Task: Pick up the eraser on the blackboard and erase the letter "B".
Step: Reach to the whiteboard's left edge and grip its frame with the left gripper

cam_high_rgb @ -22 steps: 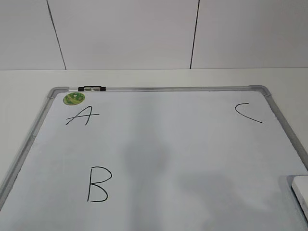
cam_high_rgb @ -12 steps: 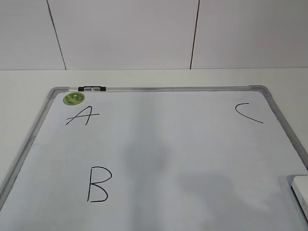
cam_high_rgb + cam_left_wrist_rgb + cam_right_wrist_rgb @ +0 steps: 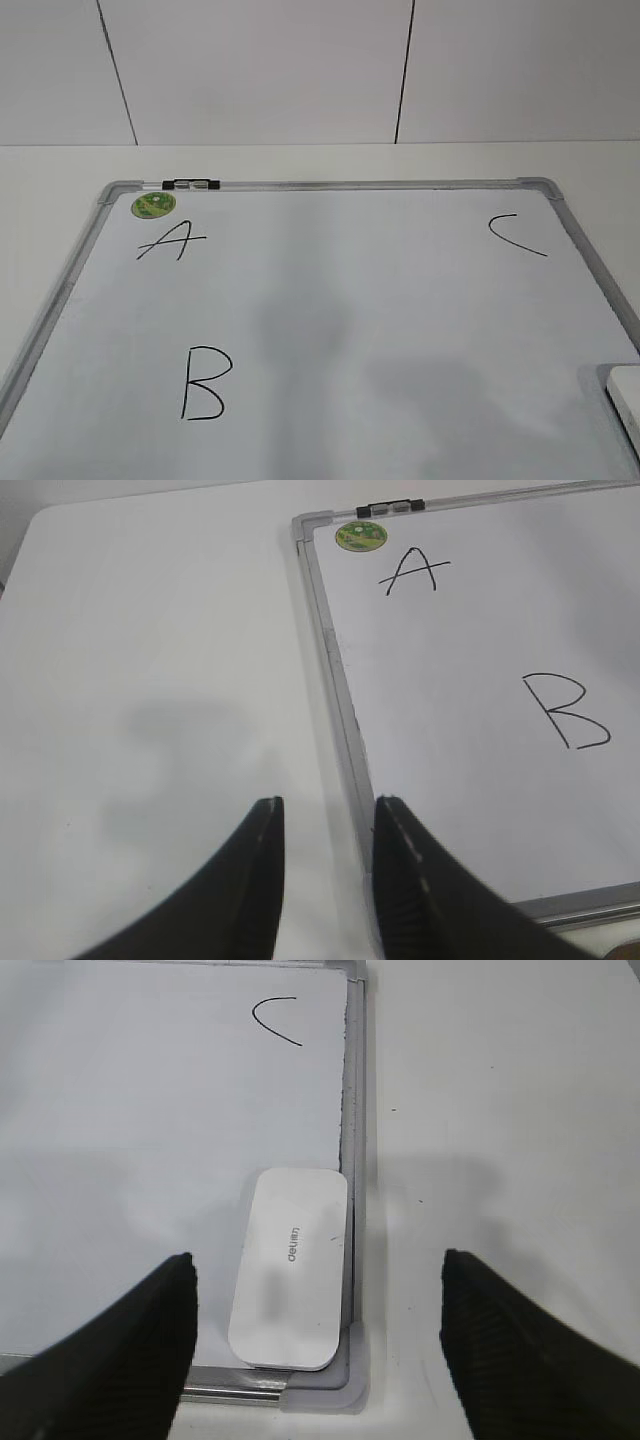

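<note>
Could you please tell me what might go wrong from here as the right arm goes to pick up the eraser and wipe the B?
1. The flat white rounded-rectangular eraser lies against the silver-grey frame of the white dry-erase board, so a finger of the open right end effector may land on the frame.
2. The hand-drawn black letter B is on the board's far side from the eraser; the sweep there could overshoot and smear the slanted black letter A above it.

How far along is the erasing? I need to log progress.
Nothing is erased: the letter "B" is intact on the whiteboard. The eraser lies unheld in the board's corner, with the right gripper open above it. Grasping, carrying and wiping remain. The left gripper is empty.
</note>
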